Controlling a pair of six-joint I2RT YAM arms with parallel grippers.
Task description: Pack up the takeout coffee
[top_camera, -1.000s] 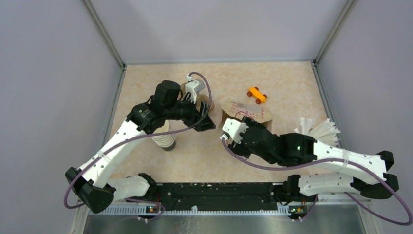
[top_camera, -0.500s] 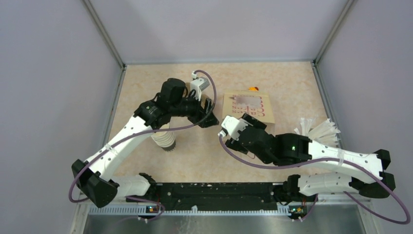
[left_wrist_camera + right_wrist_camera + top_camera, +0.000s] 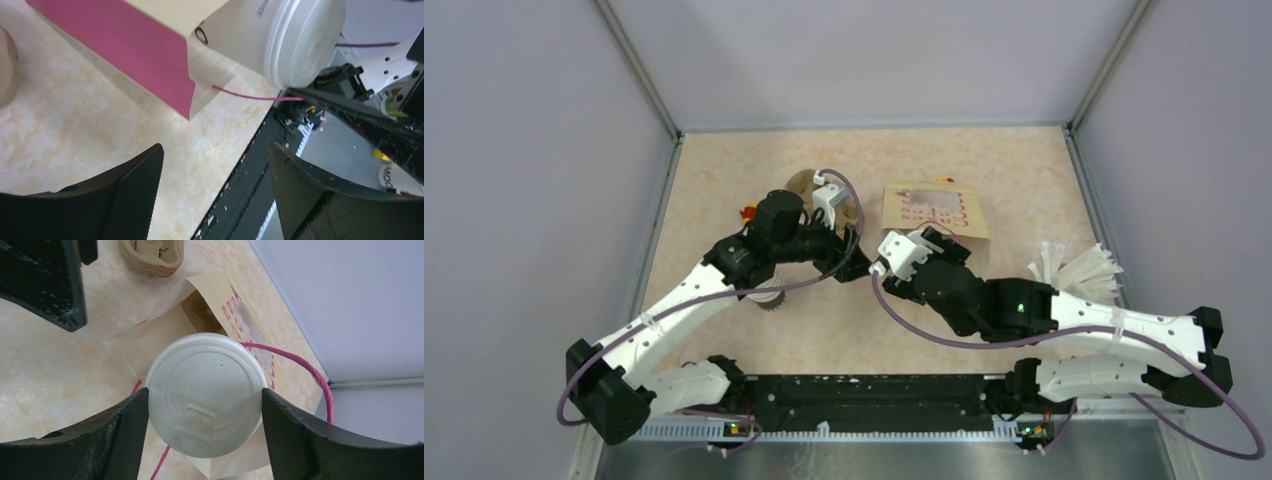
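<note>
The takeout coffee (image 3: 205, 392), a white paper cup with a round white lid, is gripped at its lid by my right gripper (image 3: 205, 410). One finger presses on each side. It lies sideways at the mouth of a cream paper bag (image 3: 220, 295) with pink handles. The left wrist view shows the cup (image 3: 295, 40) partly inside the bag's opening (image 3: 130, 45). My left gripper (image 3: 215, 185) is open and empty, just left of the bag. From above, the right gripper (image 3: 916, 245) meets the bag (image 3: 934, 210) and hides the cup; the left gripper (image 3: 856, 262) is beside it.
A brown pulp cup carrier (image 3: 802, 182) sits behind the left gripper. A stack of nested cream cups (image 3: 764, 292) stands under the left arm. A white cup with sticks (image 3: 1079, 268) is at the right. The black base rail (image 3: 874, 390) runs along the near edge.
The bag has swung back over the orange toy, hiding most of it. My left gripper has moved lower, uncovering more of the carrier. My right gripper has edged toward the bag with the cup.
</note>
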